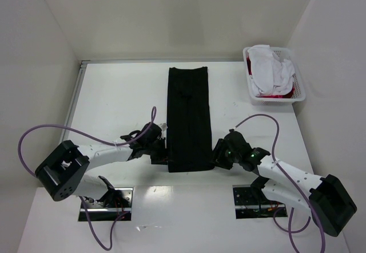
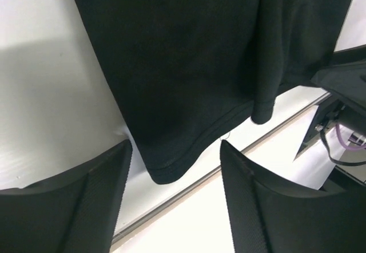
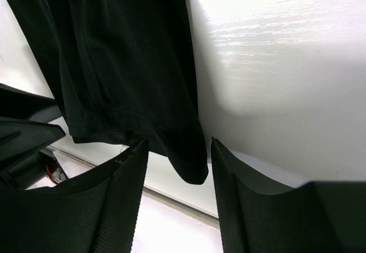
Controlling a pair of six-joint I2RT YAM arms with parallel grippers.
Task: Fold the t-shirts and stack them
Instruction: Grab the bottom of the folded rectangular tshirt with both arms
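White table [image 1: 114, 98], white walls [image 1: 171, 12], black t-shirt [image 1: 189, 121]

arms [image 1: 106, 153]: white links, blk joints | cables [image 1: 46, 127]: purple | jaws: blk, textured

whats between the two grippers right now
In the top view, only the near end of the folded black shirt lies between the left gripper and the right gripper, one at each near corner.
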